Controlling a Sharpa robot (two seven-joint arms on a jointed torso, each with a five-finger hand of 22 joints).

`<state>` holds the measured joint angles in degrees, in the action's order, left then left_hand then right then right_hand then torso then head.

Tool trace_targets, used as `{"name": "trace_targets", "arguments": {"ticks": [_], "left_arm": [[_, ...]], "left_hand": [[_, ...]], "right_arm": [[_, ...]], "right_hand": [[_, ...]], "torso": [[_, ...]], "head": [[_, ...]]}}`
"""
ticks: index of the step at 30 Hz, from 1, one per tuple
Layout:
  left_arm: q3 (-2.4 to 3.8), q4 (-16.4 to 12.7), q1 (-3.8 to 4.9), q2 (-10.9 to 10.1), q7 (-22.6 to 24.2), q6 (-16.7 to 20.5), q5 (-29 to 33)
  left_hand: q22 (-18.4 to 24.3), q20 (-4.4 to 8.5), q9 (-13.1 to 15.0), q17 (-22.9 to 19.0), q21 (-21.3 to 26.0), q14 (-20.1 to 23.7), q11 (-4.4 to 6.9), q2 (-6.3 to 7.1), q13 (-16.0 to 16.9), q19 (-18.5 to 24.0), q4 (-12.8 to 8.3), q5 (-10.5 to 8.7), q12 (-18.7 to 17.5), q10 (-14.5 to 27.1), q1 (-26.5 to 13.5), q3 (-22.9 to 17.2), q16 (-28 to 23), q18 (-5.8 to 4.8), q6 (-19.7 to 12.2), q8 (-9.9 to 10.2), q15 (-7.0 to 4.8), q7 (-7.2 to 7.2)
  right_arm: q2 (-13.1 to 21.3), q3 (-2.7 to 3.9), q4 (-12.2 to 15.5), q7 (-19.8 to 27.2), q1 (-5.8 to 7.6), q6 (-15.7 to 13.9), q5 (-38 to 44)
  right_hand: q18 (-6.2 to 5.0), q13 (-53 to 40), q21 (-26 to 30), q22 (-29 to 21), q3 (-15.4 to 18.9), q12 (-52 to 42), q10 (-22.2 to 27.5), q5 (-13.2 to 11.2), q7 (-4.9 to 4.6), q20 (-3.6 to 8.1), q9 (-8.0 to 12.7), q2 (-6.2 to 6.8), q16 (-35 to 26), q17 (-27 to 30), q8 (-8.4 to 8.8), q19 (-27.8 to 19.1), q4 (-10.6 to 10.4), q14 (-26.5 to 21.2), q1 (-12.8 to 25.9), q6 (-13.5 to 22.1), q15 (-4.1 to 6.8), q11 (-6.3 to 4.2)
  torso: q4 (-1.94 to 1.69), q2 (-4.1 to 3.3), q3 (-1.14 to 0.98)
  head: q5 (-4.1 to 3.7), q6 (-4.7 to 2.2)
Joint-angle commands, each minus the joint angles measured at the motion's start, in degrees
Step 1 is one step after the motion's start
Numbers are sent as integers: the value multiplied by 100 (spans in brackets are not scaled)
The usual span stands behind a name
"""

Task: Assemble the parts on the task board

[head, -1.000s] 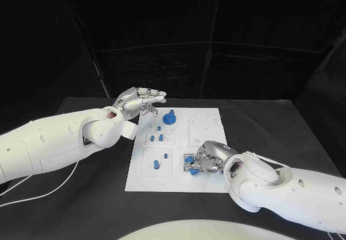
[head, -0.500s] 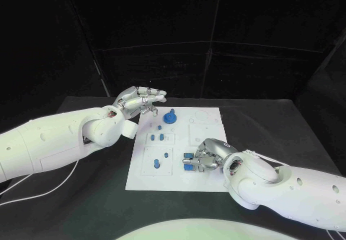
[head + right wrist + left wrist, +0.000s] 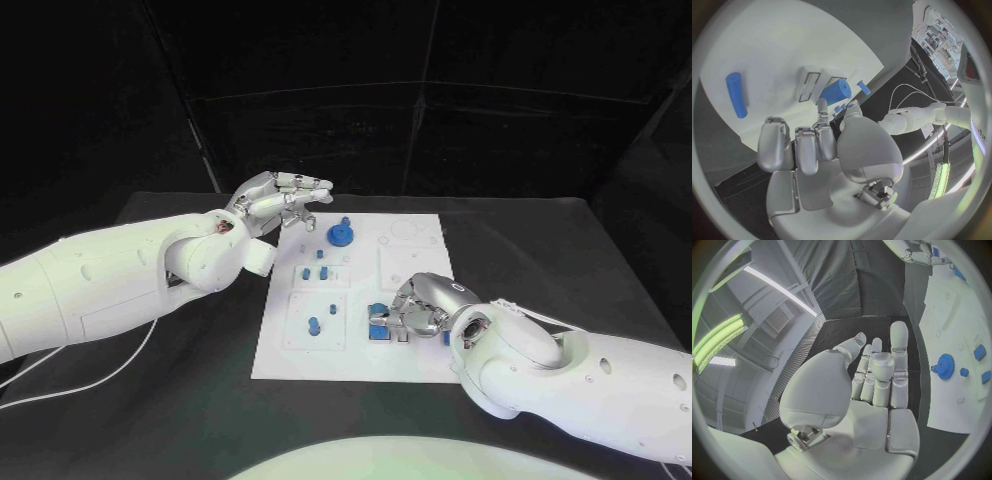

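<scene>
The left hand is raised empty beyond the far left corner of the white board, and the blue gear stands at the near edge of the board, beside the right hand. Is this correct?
Not quite. The head view shows the blue gear at the task board's far edge, close to the raised, empty left hand. The right hand works at the near part, on a small blue part.

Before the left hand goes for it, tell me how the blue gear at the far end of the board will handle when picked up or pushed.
The gear looks like stiff moulded plastic, probably light. Its toothed rim should offer grip rather than slip. It seems to sit flat on the board, so a push would likely slide it, unless a peg holds it; on edge it could roll.
</scene>
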<state>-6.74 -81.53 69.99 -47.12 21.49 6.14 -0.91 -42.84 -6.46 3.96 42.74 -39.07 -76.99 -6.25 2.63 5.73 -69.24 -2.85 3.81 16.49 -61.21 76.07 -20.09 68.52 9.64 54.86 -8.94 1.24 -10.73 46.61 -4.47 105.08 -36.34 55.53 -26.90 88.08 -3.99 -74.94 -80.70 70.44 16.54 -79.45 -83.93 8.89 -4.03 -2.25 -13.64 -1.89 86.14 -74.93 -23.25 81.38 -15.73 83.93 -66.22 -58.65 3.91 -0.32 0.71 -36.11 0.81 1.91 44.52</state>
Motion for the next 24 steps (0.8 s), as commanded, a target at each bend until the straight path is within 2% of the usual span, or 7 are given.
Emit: {"name": "trace_targets", "arguments": {"ticks": [1,5,12,21,24], "left_arm": [[4,-5,8,-1,11,-62,-9],[4,-7,7,-1,8,-69,-9],[4,-10,7,-41,-10,-65,-9],[4,-15,7,-45,-13,-68,-9],[4,-17,7,-53,-19,-70,-9]], "left_hand": [[-3,-51,-3,-9,30,18,-8,-4,8,4,1,31,18,47,-12,-6,32,81,-46,-33,3,-13],[-3,-51,-3,-9,30,18,-8,-4,8,4,1,31,18,47,-12,-6,32,81,-46,-33,3,-13],[-4,-51,-3,-14,31,20,-9,0,8,4,-4,32,24,54,-9,-8,32,82,-51,-37,4,-15],[-4,-52,-2,-18,31,22,-9,-3,8,4,-5,33,27,55,-7,-11,31,82,-52,-40,4,-15],[-4,-52,-2,-18,31,22,-9,-3,8,4,-5,33,27,55,-7,-11,31,82,-52,-40,4,-15]], "right_arm": [[18,4,41,136,8,-41,171],[27,5,57,244,8,71,190],[41,5,66,358,8,130,273],[64,5,-12,310,8,238,405],[76,5,-18,285,8,323,425]], "right_hand": [[4,-622,28,-5,-76,33,-83,73,9,-4,-43,33,-26,-594,-2,-26,68,430,-298,-7,18,-6],[6,-638,29,2,-149,28,-90,81,31,7,-98,43,-27,-599,-64,-22,224,432,-659,-51,35,-25],[11,-667,22,24,-155,6,-105,-43,34,12,-142,35,-15,-632,-100,-14,265,439,-820,-45,39,-29],[18,-696,3,66,-218,-16,-121,30,50,20,-199,-62,9,-685,-163,5,359,450,-1050,-63,48,-43],[14,-687,16,44,-247,2,-112,133,56,24,-219,-101,1,-670,-180,-8,411,446,-1156,-52,53,-48]], "torso": [[5,3,0],[-8,0,3],[-5,-2,3],[1,-2,1],[-5,0,0]], "head": [[-4,3],[-14,17],[-10,43],[3,65],[4,75]]}}
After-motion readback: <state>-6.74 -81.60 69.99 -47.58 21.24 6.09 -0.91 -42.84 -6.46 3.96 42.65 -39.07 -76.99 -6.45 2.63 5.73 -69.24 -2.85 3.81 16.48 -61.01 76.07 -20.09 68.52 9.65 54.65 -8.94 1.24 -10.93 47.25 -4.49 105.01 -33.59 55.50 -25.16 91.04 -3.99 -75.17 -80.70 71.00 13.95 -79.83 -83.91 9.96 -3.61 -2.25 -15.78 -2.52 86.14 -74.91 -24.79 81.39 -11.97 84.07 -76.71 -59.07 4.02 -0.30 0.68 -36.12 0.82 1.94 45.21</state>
